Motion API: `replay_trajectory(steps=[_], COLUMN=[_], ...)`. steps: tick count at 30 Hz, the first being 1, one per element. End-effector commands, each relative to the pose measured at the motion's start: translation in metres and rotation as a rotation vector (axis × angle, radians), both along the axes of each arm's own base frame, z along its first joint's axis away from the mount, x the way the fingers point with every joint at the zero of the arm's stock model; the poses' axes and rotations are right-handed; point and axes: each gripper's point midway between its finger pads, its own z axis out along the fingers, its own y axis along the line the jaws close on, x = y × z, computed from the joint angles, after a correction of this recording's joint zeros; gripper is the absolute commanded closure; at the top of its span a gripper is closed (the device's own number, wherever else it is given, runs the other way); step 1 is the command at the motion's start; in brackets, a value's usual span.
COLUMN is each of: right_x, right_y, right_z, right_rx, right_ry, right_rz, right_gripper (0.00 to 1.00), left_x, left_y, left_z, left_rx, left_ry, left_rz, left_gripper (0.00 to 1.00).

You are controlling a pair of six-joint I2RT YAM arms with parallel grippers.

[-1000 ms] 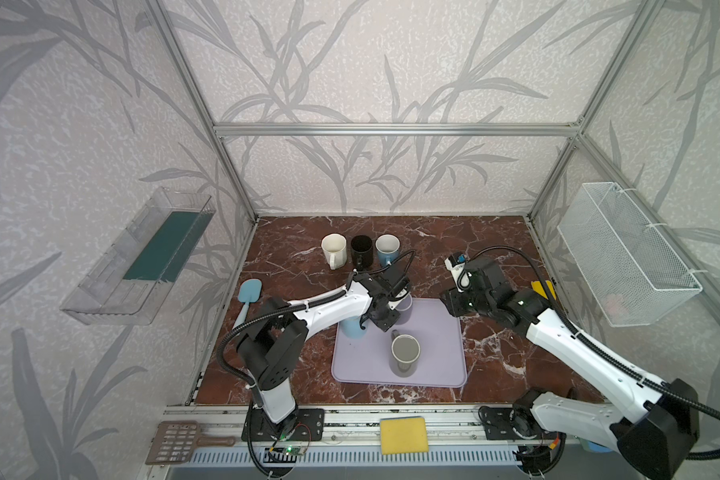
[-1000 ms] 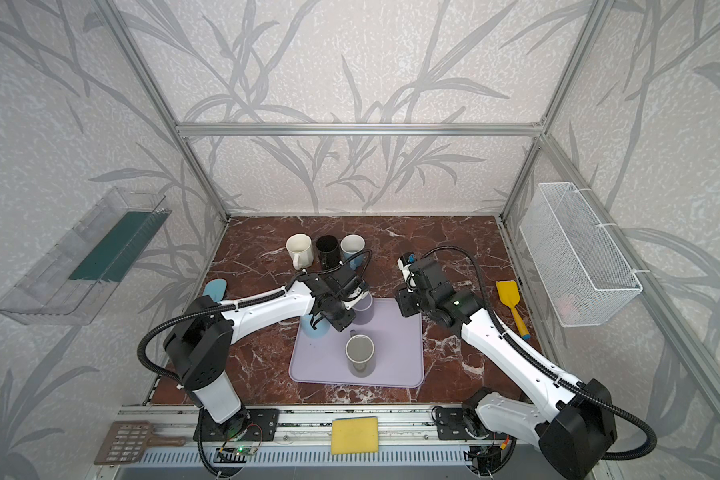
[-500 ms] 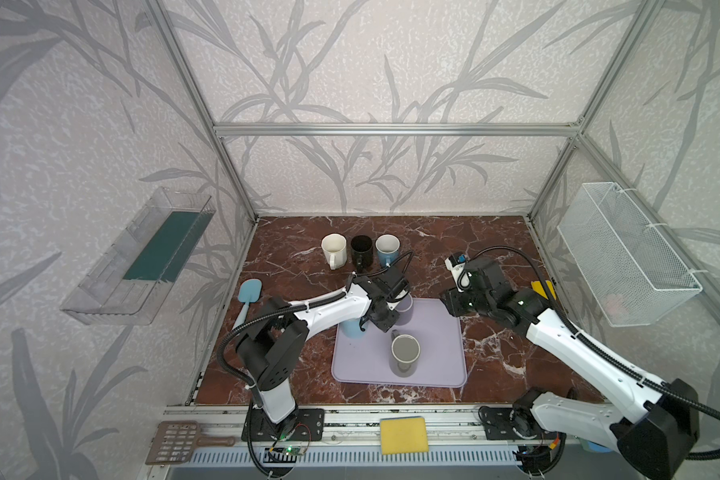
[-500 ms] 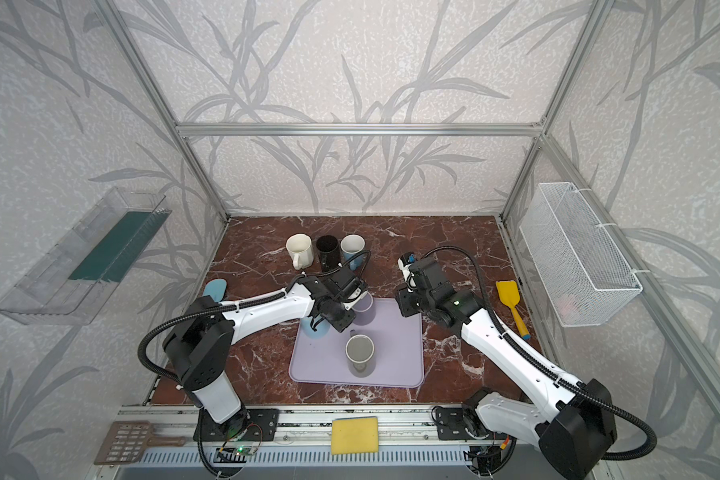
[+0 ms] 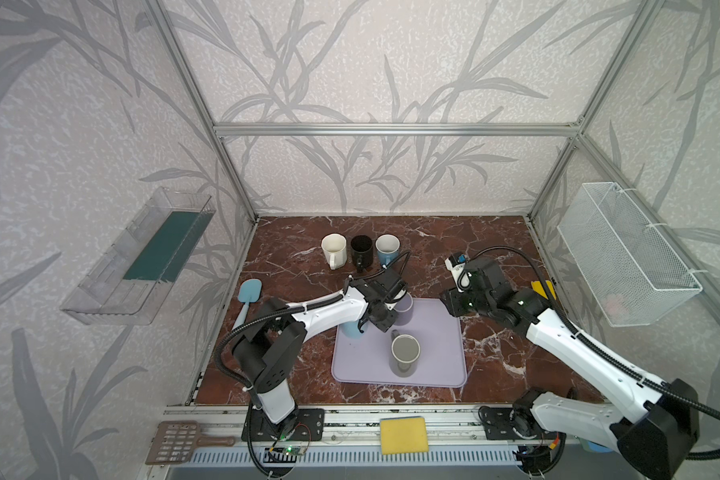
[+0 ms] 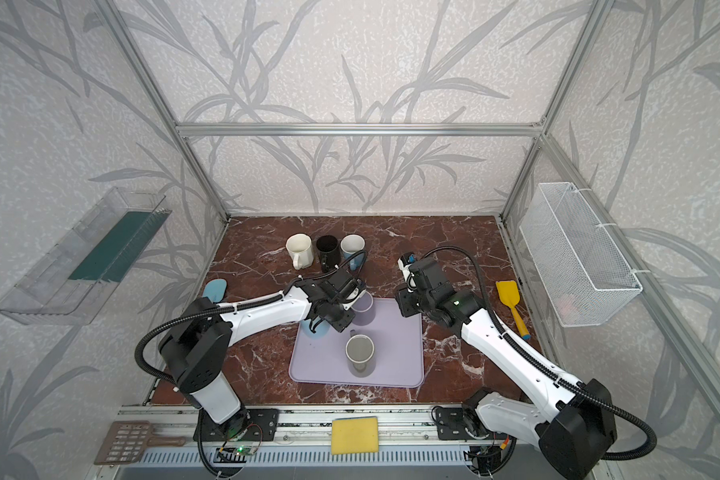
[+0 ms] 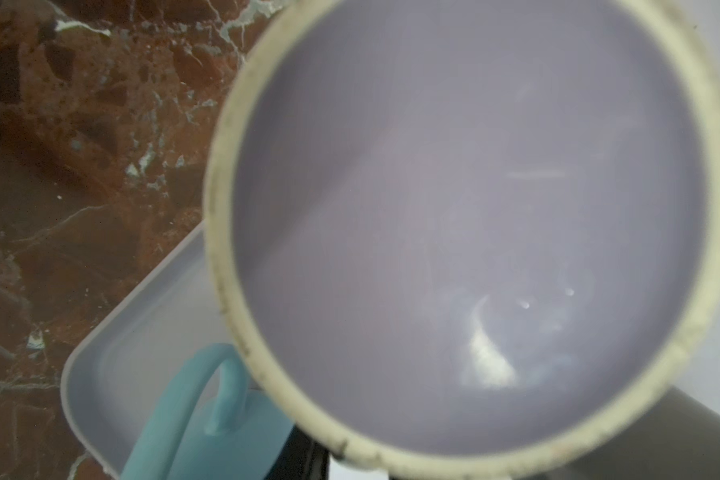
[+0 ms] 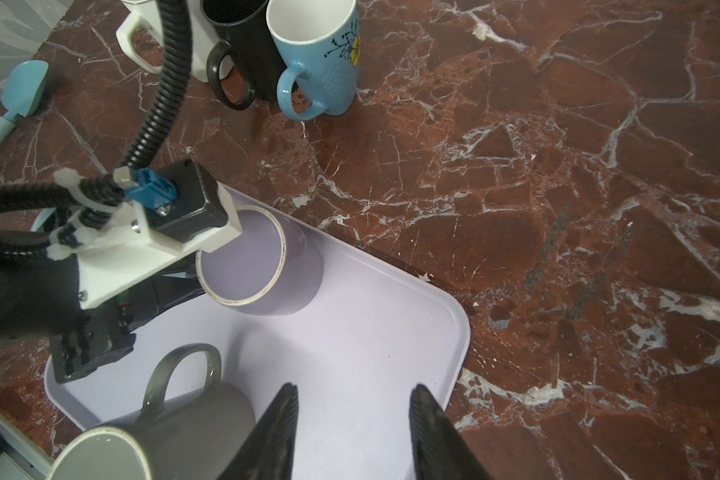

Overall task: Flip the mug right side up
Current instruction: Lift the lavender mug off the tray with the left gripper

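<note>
The lavender mug [image 5: 404, 309] stands upside down at the middle of the lilac tray's far edge. Its flat base faces up, ringed by a pale unglazed foot that fills the left wrist view. It is stiff glazed ceramic, likely fairly heavy for these fingers, slick on the wall and liable to chip if dropped. The handle would give the firmest hold, with the rough foot ring as a second choice. No view shows the handle, which is perhaps hidden behind the left gripper [image 5: 382, 321].

That gripper points down, pressed close against the mug's near-left side, between it and a teal mug [image 7: 208, 415]. The forearm reaches in low from the left, and the wrist camera sits directly over the base. The jaws are slightly apart; whether they hold anything cannot be told, as the body hides them.

The right gripper [image 8: 354, 392] hovers above the tray's right part, fingers apart and empty, well clear of the mug and of an upside-down grey mug [image 5: 405, 353].
</note>
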Motion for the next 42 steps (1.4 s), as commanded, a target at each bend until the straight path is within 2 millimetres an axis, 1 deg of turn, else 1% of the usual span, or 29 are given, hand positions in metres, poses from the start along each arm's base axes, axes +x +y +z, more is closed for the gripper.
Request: replay_trajectory(steps=[1,5,14,20,26,34,38,42], right_x=[-0.003,-0.003,-0.003,-0.003,-0.004,-0.003,-0.004,-0.004], right_y=[-0.003,-0.002,0.0,-0.001,-0.001,0.0,0.0,0.001], right_z=[0.004,0.005,0.007,0.009,0.008,0.008,0.006,0.004], right_rx=[-0.001,0.005,0.01,0.011,0.009,0.013,0.011,0.013], right_ry=[-0.004,-0.005,-0.004,-0.005,-0.005,-0.007,-0.001,0.003], right_rz=[-0.003,0.003,0.011,0.01,0.009,0.013,0.014,0.017], right_gripper=[0.54,0.54,0.54,0.54,0.54,0.54,0.54,0.54], left_x=[0.008,0.008,0.007,0.011,0.012,0.013,0.015,0.02], left_y=[0.003,0.004,0.002,-0.002,-0.002,-0.003,-0.003,0.002], left_z=[0.019,0.022,0.016,0.016,0.014,0.018,0.023,0.029], left_rx=[-0.032,-0.04,-0.046,-0.069,-0.068,-0.087,-0.093,-0.076], left_ry=[-0.071,-0.082,-0.071,-0.092,-0.099,-0.116,-0.127,-0.151], left_rz=[0.028,0.029,0.019,0.018,0.018,0.018,0.026,0.056], left_gripper=[0.75,0.76,0.76,0.78,0.85,0.94,0.96,0.99])
